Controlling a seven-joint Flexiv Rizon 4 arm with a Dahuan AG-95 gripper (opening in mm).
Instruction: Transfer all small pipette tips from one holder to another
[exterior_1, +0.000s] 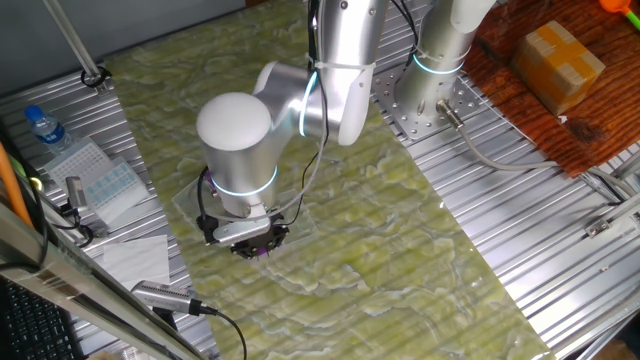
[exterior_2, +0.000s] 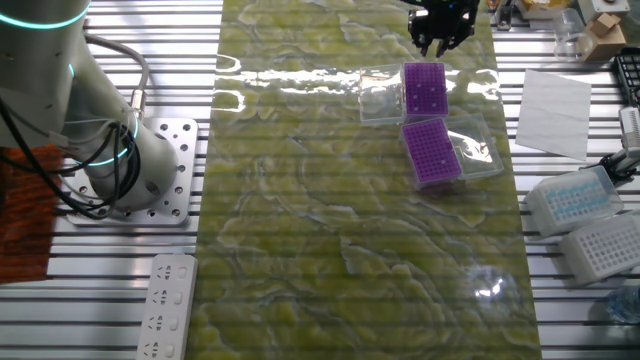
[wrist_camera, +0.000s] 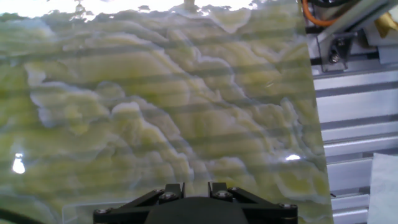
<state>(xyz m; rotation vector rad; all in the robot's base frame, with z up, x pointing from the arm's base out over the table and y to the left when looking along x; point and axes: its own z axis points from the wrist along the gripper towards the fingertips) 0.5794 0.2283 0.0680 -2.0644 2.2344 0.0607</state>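
Other fixed view shows the most: two purple holders sit on the green mat of the table (exterior_2: 300, 250), each in a clear tray. Far holder (exterior_2: 424, 89) lies just below the tool (exterior_2: 441, 40); near holder (exterior_2: 432, 152) sits just beside it, toward the cam. Small pipette tips (exterior_2: 425, 92) are too small to count; a few pale specks on the far holder's plate, can't tell how many or whether any are in the near one. So progress is unclear; judging by the tool's spot and nothing seen between its fingers, transfer looks early or between picks, w/ most tips likely left to move. Tool hangs at the far edge of the far holder, a bit off its center, apart from the plate. Fingers look slightly spread in that view, but can't tell for sure. Hand view shows mat, the tool's fingers, a clear tray's edge, metal rails and white paper, no holders or tips. In one fixed view the arm hides almost all; just a bit of purple under the tool (exterior_1: 254, 243).
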